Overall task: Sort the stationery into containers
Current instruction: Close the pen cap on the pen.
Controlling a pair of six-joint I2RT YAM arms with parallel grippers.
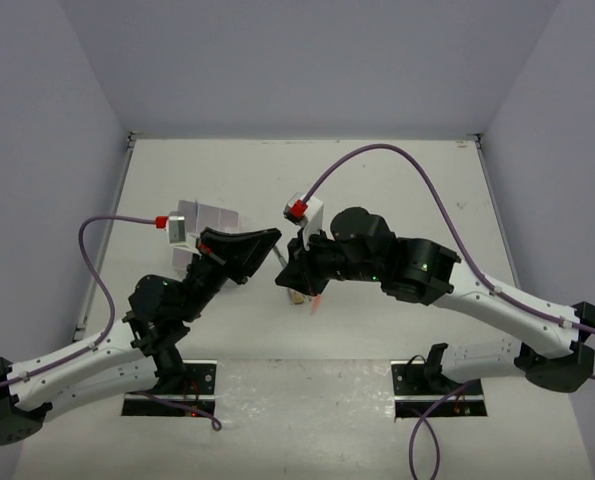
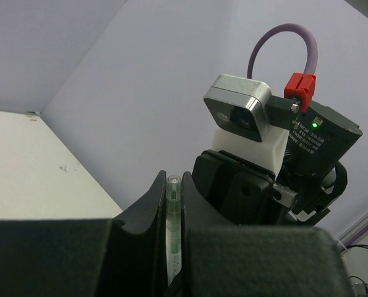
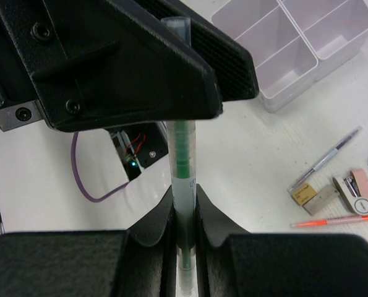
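3 pens (image 3: 182, 185), 2 small blocks (image 3: 303, 193), 1 clear organiser box (image 3: 293, 88)

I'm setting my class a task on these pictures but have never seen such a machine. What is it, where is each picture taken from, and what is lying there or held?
These are two robot arms bolted to a white table. The wide picture looks down from above; the other two come from a camera on each wrist. The left hand and the right hand both grip one clear pen with a green core. On the table lie a clear divided organiser box, a grey pen, an orange pen and a tan eraser.
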